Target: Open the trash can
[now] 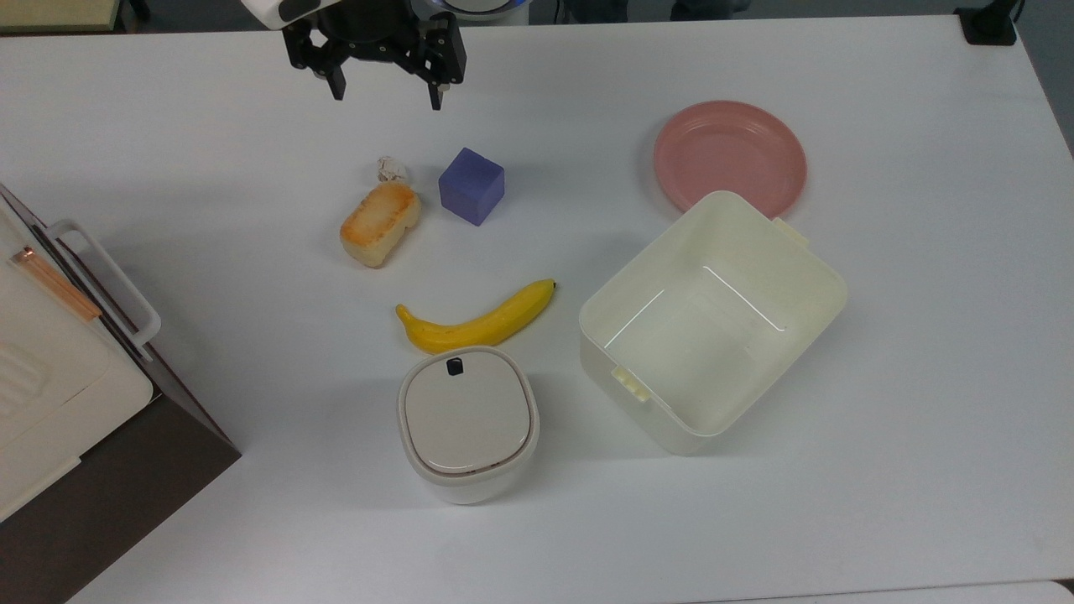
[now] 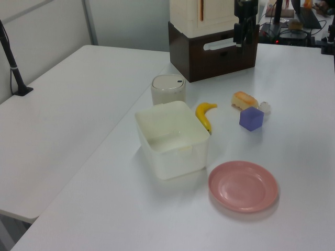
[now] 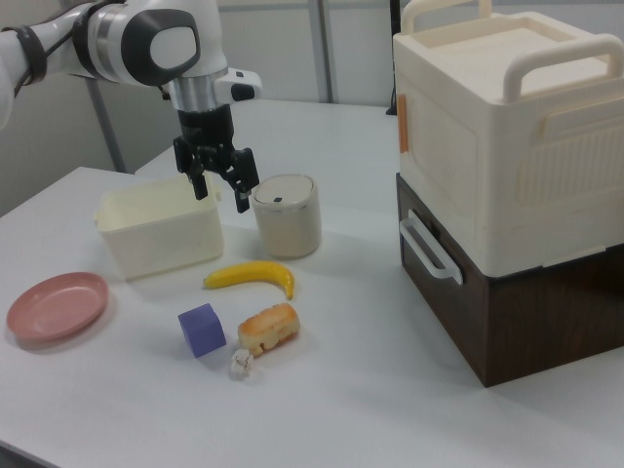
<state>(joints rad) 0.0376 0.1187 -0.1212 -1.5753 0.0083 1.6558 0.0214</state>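
The trash can (image 1: 467, 424) is a small white rounded-square bin near the table's front in the top view. Its flat greyish-beige lid lies shut, with a tiny black button (image 1: 455, 367) at the rim. It also stands in the left view (image 2: 168, 89) and the right view (image 3: 286, 214). My gripper (image 1: 387, 96) hangs open and empty above the table's far edge in the top view, well away from the bin. In the right view the gripper (image 3: 222, 198) hovers in the air, fingers spread and pointing down.
A banana (image 1: 478, 323) lies just beyond the bin. A lidless cream tub (image 1: 826, 277) stands to the top view's right of it, a pink plate (image 1: 730, 155) behind. A purple cube (image 1: 471, 185), bread (image 1: 379, 223) and crumpled paper (image 1: 390, 169) lie mid-table. A stacked cream-and-brown box (image 1: 50, 377) fills the left edge.
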